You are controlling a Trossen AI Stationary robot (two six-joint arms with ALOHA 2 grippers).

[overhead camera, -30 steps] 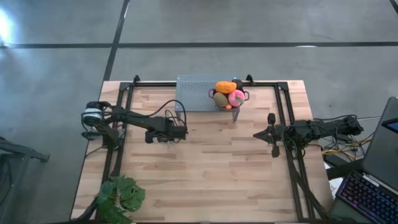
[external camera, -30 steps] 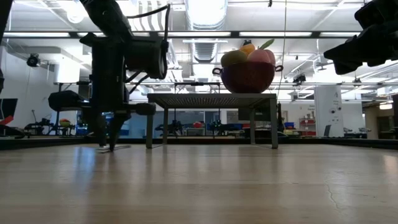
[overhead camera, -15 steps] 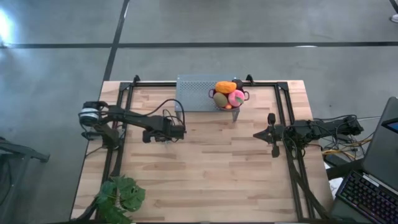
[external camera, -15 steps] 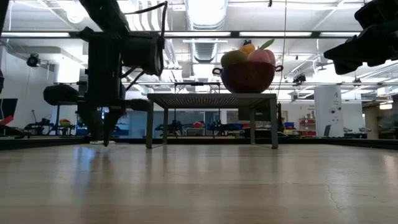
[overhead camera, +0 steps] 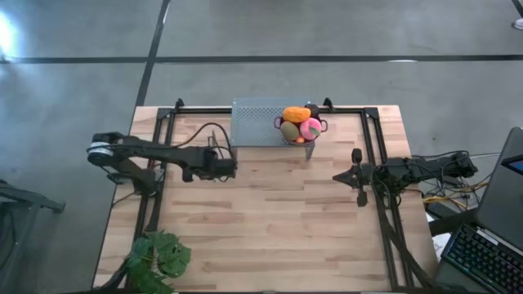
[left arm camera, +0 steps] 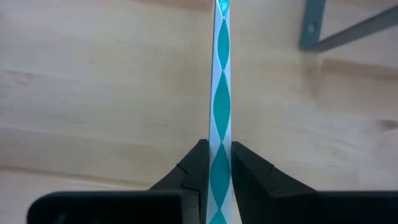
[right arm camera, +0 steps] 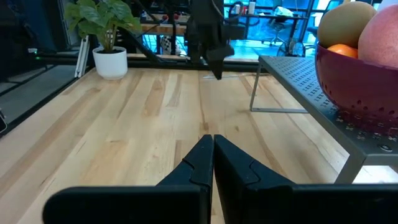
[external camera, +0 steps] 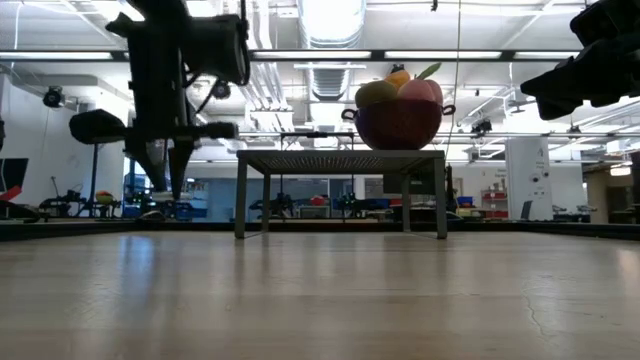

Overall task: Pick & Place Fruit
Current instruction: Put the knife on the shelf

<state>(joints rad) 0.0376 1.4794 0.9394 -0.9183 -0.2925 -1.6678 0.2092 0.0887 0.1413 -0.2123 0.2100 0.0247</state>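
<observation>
Raising the left claw [external camera: 178, 188] off the surface [overhead camera: 270, 220] and pulling it back leftward, pinched tight on a teal-and-white strip [left arm camera: 221, 93]. Leaving the fruit [overhead camera: 298, 124] untouched in the bowl [external camera: 400, 125] on the far stand [overhead camera: 253, 122]. Parking the right claw [right arm camera: 213, 140] closed, empty.

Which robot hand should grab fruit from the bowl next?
Probably the right hand: it is shut but holds nothing. The left hand is busy pinching a teal-and-white strip. The right hand sits nearer the bowl.

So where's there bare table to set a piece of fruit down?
The wood between the left gripper and right gripper is bare, as is the stretch toward the plant. It is crowded on the grey rack, around the purple bowl.
</observation>
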